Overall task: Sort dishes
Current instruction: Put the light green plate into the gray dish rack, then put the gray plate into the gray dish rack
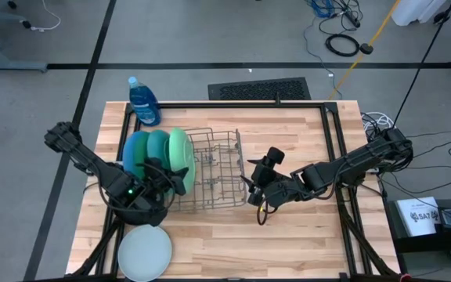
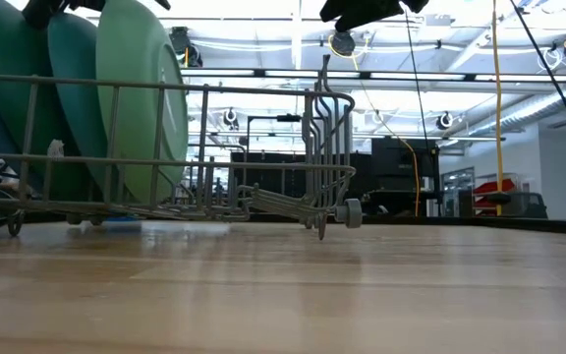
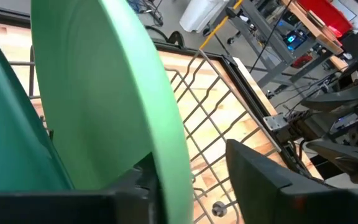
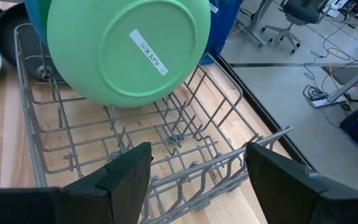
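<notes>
- From overhead, my left gripper (image 1: pixel 172 177) sits at the left end of the grey wire rack (image 1: pixel 214 182), right at the rim of the light green plate (image 1: pixel 180 156).
- In the left wrist view its fingers (image 3: pixel 263 171) stand apart on either side of that plate's edge; one finger looks to touch the rim, the other is clear of it, so I read the claw as spread rather than pinching.
- Four plates stand on edge in the rack's left end, packed side by side: the large blue plate (image 1: pixel 134 153) outermost, the dark green and teal plates in the middle, the light green one innermost.
- The pale blue-white plate (image 1: pixel 144 252) lies flat on the wooden table (image 1: pixel 288 243), near the front edge, in front of the left arm.
- The black plate (image 4: pixel 10 31) shows best from the right wrist view, past the rack's far end, beside the pale one.
- A blue soap bottle (image 1: pixel 143 102) stands at the table's back left corner, behind the rack.
- The rest of the rack to the right of the plates holds nothing.
- My right gripper (image 1: pixel 254 186) hovers at the rack's right end, fingers spread wide, gripping nothing.
</notes>
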`<control>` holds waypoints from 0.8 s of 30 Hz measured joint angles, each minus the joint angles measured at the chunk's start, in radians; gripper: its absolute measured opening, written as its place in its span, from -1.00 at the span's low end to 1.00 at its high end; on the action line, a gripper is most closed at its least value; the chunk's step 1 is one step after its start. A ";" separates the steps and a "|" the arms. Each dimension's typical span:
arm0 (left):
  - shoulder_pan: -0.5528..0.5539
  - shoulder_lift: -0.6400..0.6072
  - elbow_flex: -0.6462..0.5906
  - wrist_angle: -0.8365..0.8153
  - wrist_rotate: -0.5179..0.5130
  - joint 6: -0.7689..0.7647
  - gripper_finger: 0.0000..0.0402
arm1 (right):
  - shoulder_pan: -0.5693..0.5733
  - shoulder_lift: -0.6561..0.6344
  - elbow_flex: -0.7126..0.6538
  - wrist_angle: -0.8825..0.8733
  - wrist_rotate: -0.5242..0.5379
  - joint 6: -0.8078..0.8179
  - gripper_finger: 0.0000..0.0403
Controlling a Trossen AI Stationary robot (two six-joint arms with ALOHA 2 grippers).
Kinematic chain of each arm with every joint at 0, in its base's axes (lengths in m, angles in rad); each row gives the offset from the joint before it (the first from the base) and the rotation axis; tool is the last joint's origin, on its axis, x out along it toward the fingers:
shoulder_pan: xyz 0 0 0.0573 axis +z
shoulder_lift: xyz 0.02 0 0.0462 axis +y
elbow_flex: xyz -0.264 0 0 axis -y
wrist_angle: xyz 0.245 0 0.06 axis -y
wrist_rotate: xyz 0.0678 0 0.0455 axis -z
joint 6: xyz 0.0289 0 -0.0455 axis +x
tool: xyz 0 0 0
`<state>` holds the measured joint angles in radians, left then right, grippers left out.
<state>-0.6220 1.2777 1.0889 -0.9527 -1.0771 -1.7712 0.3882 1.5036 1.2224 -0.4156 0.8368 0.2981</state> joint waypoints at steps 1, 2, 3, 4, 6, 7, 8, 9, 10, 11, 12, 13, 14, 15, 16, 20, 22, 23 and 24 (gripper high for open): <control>0.000 -0.004 0.000 0.000 -0.001 -0.001 -0.21 | 0.000 0.000 0.000 0.000 0.000 0.000 0.25; 0.000 -0.009 0.000 0.000 -0.003 -0.001 -0.16 | 0.000 0.000 0.000 0.000 0.000 0.000 0.25; 0.000 -0.015 0.000 0.000 -0.004 -0.001 -0.11 | 0.000 0.000 0.000 0.000 -0.001 0.000 0.25; 0.000 -0.022 0.000 0.000 -0.004 -0.001 -0.06 | 0.000 0.000 0.000 0.000 -0.001 0.000 0.25; 0.000 -0.040 0.000 -0.001 -0.005 0.000 0.03 | 0.000 0.000 0.000 0.000 -0.001 0.000 0.25; 0.000 -0.051 0.000 -0.001 -0.005 0.003 0.06 | 0.000 0.000 0.000 0.000 -0.001 0.000 0.25; 0.000 -0.063 0.000 -0.001 -0.006 0.007 0.10 | 0.000 0.000 0.000 0.000 -0.001 0.000 0.25; 0.000 -0.076 0.000 -0.001 -0.006 0.015 0.12 | 0.000 0.000 0.000 0.000 -0.002 0.000 0.25; 0.000 -0.089 0.000 0.001 -0.008 0.031 0.14 | 0.000 0.000 0.000 0.000 -0.001 0.000 0.25; 0.000 -0.101 0.002 0.001 -0.011 0.046 0.14 | 0.000 0.000 0.000 0.000 -0.002 0.000 0.25; 0.000 -0.112 0.008 0.001 -0.015 0.062 0.15 | 0.000 0.000 0.000 0.000 -0.002 0.000 0.25; 0.000 -0.120 0.015 0.005 -0.020 0.083 0.15 | 0.000 0.000 0.000 0.000 -0.002 0.000 0.25; 0.000 -0.127 0.022 0.010 -0.030 0.108 0.15 | 0.000 0.000 0.000 0.000 -0.002 0.000 0.25; 0.000 -0.135 0.030 0.020 -0.040 0.136 0.15 | 0.000 0.000 0.000 0.000 -0.002 0.000 0.25; 0.000 -0.143 0.035 0.037 -0.051 0.170 0.15 | 0.000 0.000 0.000 0.000 -0.002 0.000 0.25; 0.000 -0.171 0.048 0.121 -0.078 0.318 0.15 | 0.000 0.000 0.000 0.000 -0.002 0.000 0.25; 0.000 -0.181 0.049 0.147 -0.080 0.362 0.15 | 0.000 0.000 0.000 0.000 -0.002 0.000 0.25; 0.000 -0.184 0.049 0.151 -0.080 0.369 0.15 | 0.000 0.000 0.000 0.000 -0.002 0.000 0.25; 0.000 -0.186 0.049 0.152 -0.081 0.372 0.15 | 0.000 0.000 0.000 0.000 -0.002 0.000 0.25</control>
<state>-0.6220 1.0918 1.1378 -0.8009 -1.1582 -1.3996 0.3878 1.5032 1.2228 -0.4152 0.8352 0.2982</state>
